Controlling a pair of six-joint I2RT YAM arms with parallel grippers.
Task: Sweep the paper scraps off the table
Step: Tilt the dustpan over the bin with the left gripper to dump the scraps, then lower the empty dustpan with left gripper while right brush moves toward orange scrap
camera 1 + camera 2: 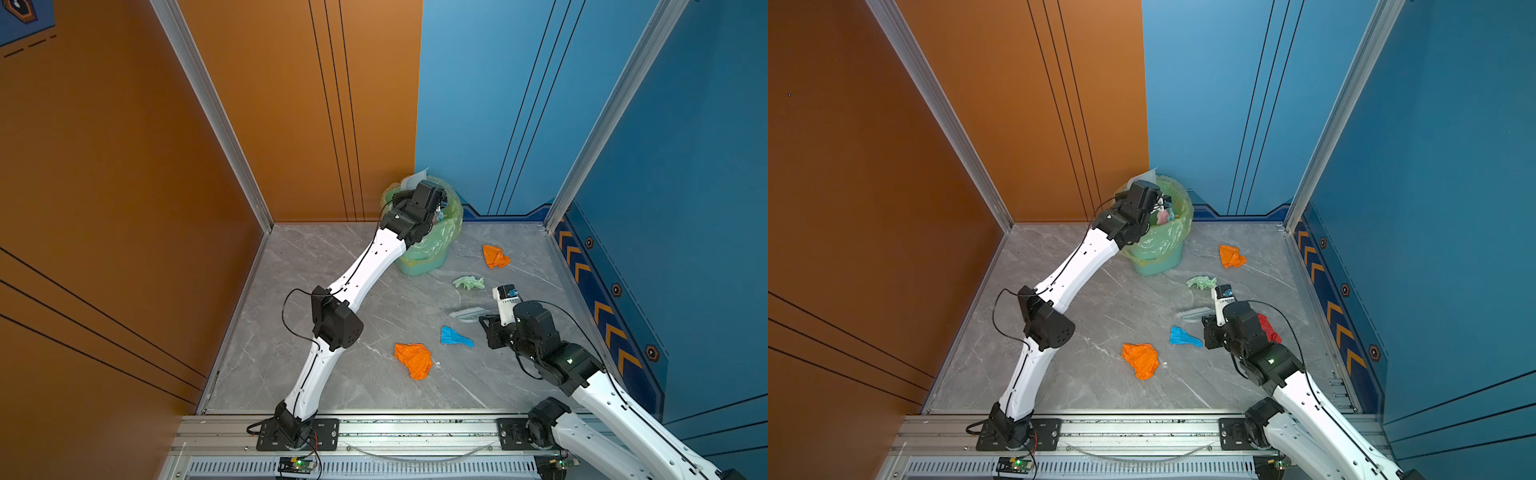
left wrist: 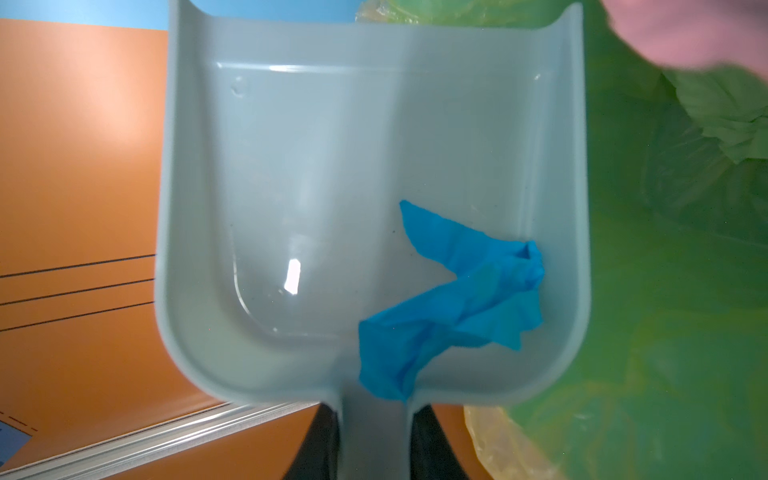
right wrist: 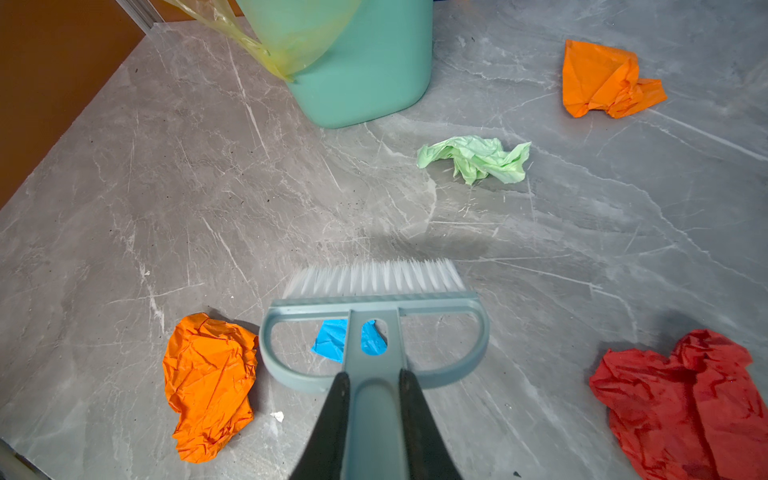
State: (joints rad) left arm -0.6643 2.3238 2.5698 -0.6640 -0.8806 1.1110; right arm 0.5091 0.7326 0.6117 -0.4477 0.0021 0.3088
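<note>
Right pincer (image 3: 374, 374) sits nearest the lens in its wrist view. Its black jaws are clamped tight on the flat handle of a grey-blue plastic hand brush (image 3: 374, 303). White bristles (image 3: 374, 276) point away over the bench (image 3: 166, 187), grey marble pattern with white veins. Cannot tell whether the bristles touch the surface.

- Under the brush, seen through its frame: bright blue crumpled paper scrap (image 3: 330, 340).
- Just beside the frame: large orange crumpled paper wad (image 3: 208, 386), with a tiny white fleck (image 3: 277, 415) next to it.
- Other side of the brush, apart from it: red crumpled paper wad (image 3: 685, 395). In a top view (image 1: 1268, 328) it is half hidden behind the right wrist.
- Beyond the bristles: pale green crumpled paper wad (image 3: 478, 160).
- Farther off: smaller orange paper wad (image 3: 602, 79), well clear of the teal plastic bin (image 3: 365, 83).

All five lie loose on the bench, between the right arm and the bin.

Left pincer (image 2: 374, 415) has its jaws closed on the stem of a pale grey plastic dustpan (image 2: 291, 166). The pan is held at the bin's mouth, alongside the translucent green bin liner (image 2: 665, 291). A second bright blue scrap (image 2: 457, 291) lies in the pan, at the handle end, against one side wall. Inside the liner is pale green crumpled paper (image 2: 727, 112), plus a blurred pink shape (image 2: 685, 33), too soft to identify. In both top views the left arm reaches to the bin at the back of the bench, wrist over the rim.
</note>
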